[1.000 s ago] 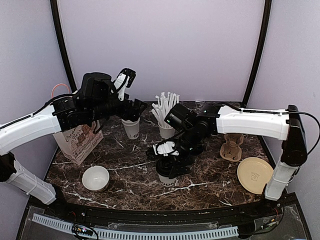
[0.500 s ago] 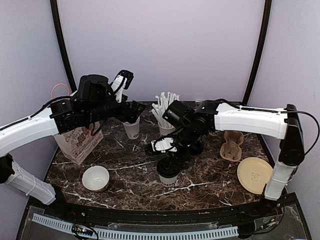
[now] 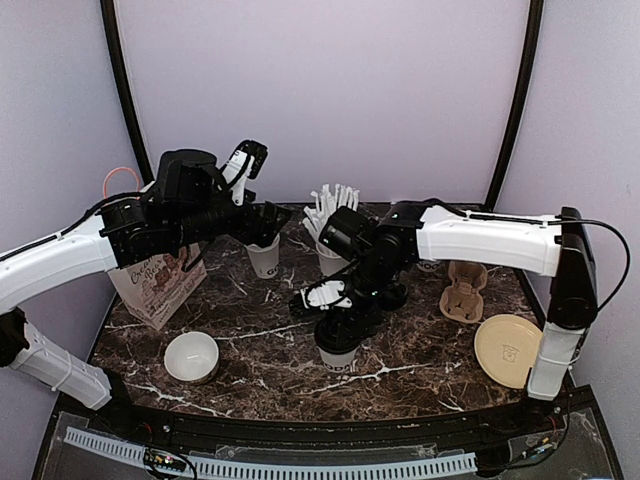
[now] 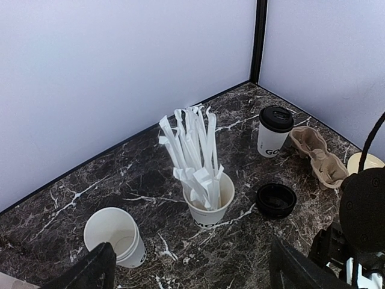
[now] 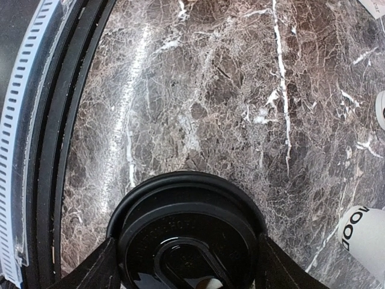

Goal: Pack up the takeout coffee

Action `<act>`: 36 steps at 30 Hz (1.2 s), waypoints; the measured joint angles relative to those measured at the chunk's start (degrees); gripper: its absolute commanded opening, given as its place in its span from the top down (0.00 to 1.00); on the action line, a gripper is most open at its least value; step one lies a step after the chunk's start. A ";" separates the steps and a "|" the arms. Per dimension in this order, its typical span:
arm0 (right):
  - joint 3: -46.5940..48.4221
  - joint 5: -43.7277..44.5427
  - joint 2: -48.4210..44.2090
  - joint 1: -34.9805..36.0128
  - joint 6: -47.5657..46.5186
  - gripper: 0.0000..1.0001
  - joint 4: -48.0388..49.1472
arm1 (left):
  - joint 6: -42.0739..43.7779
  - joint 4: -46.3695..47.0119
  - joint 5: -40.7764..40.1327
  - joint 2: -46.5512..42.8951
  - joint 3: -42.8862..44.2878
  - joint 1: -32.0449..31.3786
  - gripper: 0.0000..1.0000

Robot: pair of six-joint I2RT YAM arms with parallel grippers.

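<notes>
Right wrist view: your right end effector (image 5: 187,265) gripped the lidded cup (image 5: 186,223) by its rim, near-centre on the counter (image 5: 210,90). The lid seemed seated, so next you'd lift it right, toward the carrier (image 3: 462,292).

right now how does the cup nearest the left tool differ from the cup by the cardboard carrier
The near cup has no lid, its mouth open; the far cup wears a black lid. The near cup stands alone; the far cup stands beside the cardboard carrier. Both are white, upright paper cups.
</notes>
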 measured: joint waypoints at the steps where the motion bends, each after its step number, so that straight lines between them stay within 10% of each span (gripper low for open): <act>1: 0.31 0.15 0.09 0.00 0.17 0.34 -0.39 | 0.00 0.00 0.07 0.00 0.00 0.00 0.09; 23: 9.70 2.40 -3.91 -30.23 4.15 0.33 -3.89 | 0.02 -0.13 0.50 -0.81 0.00 0.00 0.09; 36: 13.60 4.48 4.55 -35.82 7.69 0.33 0.74 | -0.46 -1.70 1.68 -2.29 0.00 0.00 0.10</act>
